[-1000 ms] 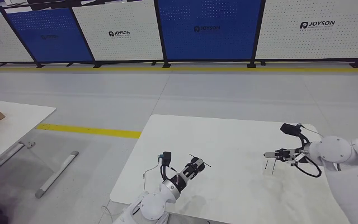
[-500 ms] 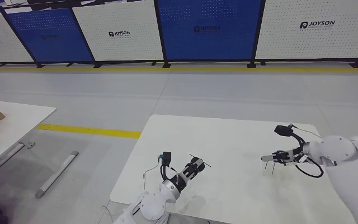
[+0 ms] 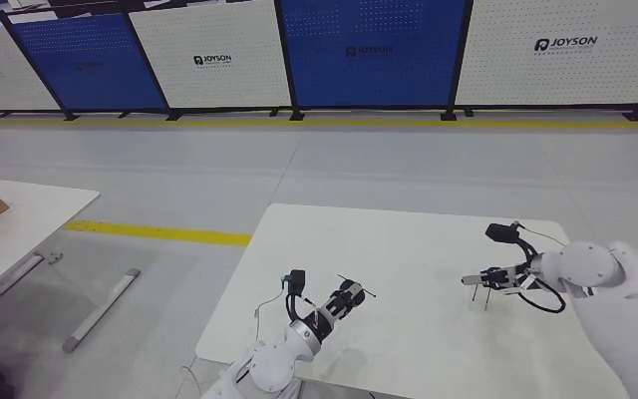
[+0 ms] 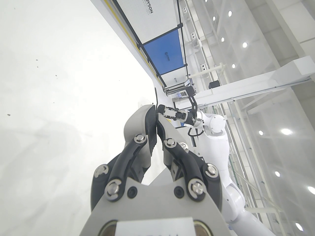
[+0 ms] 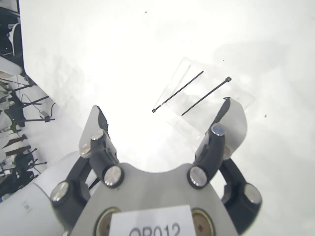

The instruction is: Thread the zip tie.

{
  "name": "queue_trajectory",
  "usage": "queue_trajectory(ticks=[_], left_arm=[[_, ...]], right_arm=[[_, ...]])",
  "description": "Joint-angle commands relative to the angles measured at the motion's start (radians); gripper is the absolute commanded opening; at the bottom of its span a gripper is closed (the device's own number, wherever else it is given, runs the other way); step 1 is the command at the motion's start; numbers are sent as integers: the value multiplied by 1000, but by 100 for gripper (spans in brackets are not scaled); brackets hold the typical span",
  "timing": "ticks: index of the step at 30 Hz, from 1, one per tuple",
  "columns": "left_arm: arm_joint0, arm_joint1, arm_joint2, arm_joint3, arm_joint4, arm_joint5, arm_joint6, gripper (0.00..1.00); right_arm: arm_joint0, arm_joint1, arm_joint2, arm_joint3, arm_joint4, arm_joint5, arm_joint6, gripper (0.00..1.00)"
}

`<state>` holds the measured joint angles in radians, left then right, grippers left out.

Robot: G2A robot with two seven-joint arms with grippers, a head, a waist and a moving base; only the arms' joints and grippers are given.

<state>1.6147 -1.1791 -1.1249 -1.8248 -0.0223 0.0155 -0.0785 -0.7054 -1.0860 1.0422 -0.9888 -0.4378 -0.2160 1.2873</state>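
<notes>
The left gripper [image 4: 156, 114] is pressed together on a thin black zip tie [image 4: 155, 95], held over the table [image 3: 399, 249]. The right gripper [image 5: 163, 106] is spread wide above two spare ties [image 5: 178, 92] that lie on a clear sheet [image 5: 196, 121]. No loop is seen, so the threading is judged not yet begun: the tip must be passed through the head.

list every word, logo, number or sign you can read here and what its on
white panels: a brand logo with wordmark on each, clear, not quoted as a brand name.
blue panel: same logo, small and faint.
right wrist label: characters cut by the picture's edge, not fully readable.
left wrist label: print cut off, unreadable.
</notes>
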Motion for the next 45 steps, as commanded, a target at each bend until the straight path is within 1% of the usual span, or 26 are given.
queue_trajectory(ticks=[1,8,10,11,13,15,16,18,27,29,31,32,33,35,42,43,44,45], left_arm=[[0,0,0,0,0,0,0,0],[0,0,0,0,0,0,0,0],[0,0,0,0,0,0,0,0],[0,0,0,0,0,0,0,0],[0,0,0,0,0,0,0,0],[0,0,0,0,0,0,0,0],[0,0,0,0,0,0,0,0],[0,0,0,0,0,0,0,0],[0,0,0,0,0,0,0,0],[0,0,0,0,0,0,0,0],[0,0,0,0,0,0,0,0],[0,0,0,0,0,0,0,0],[0,0,0,0,0,0,0,0],[0,0,0,0,0,0,0,0],[0,0,0,0,0,0,0,0],[0,0,0,0,0,0,0,0],[0,0,0,0,0,0,0,0],[0,0,0,0,0,0,0,0]], right_arm=[[-13,3,7,-32,5,-43,-28,100],[-13,3,7,-32,5,-43,-28,100],[-26,4,5,-42,-13,-15,-62,100],[-30,5,7,-49,-23,7,-70,100],[-40,10,19,-76,-36,84,-78,100],[-48,15,32,-109,-64,182,-85,100],[-58,18,34,-143,-90,241,-77,100],[-73,23,42,-192,-124,326,-72,100],[-73,23,42,-192,-124,326,-72,100],[-80,23,35,-184,-130,294,-79,100],[-64,23,31,-163,-128,282,-46,100],[-42,23,24,-139,-143,281,-4,100],[-27,21,19,-127,-151,293,6,100],[-12,17,18,-116,-140,320,-21,100],[-12,17,18,-116,-140,320,-21,100],[-24,17,7,-124,-158,301,-33,100],[-27,17,4,-128,-162,296,-30,100],[-27,17,6,-127,-156,307,-26,100]])
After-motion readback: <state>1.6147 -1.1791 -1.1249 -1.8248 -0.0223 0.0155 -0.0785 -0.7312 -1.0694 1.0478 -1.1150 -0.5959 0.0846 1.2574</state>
